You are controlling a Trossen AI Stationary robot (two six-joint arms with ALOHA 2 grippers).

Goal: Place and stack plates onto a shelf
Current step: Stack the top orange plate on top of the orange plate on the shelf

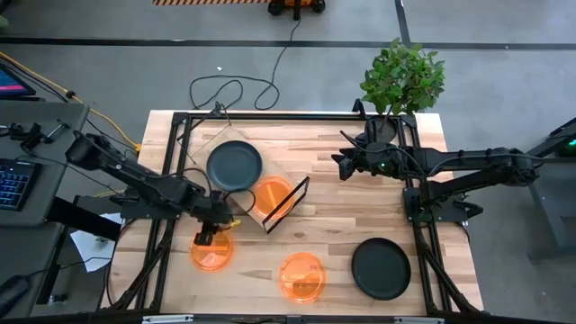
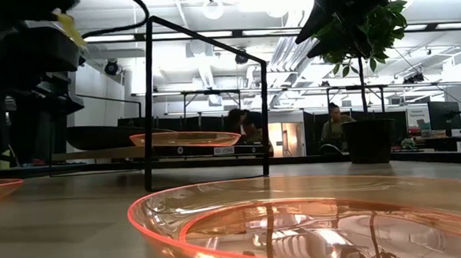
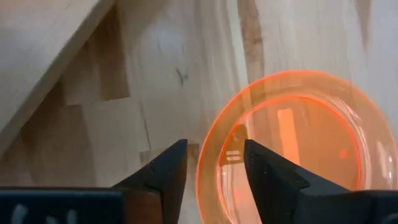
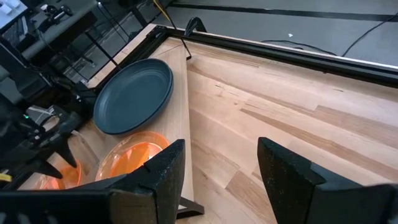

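My left gripper is open, low over the table's near left. Its fingers stand on either side of the rim of a translucent orange plate lying flat on the tabletop, one over the inside, one outside. The shelf, with its black wire frame, carries a dark plate and an orange plate. A second loose orange plate and a dark plate lie near the near edge. My right gripper is open, above the far right.
A potted plant stands at the table's far right corner. Black frame rails run along the table's edges. Bare wood lies between the shelf and the right arm. People sit in the room beyond.
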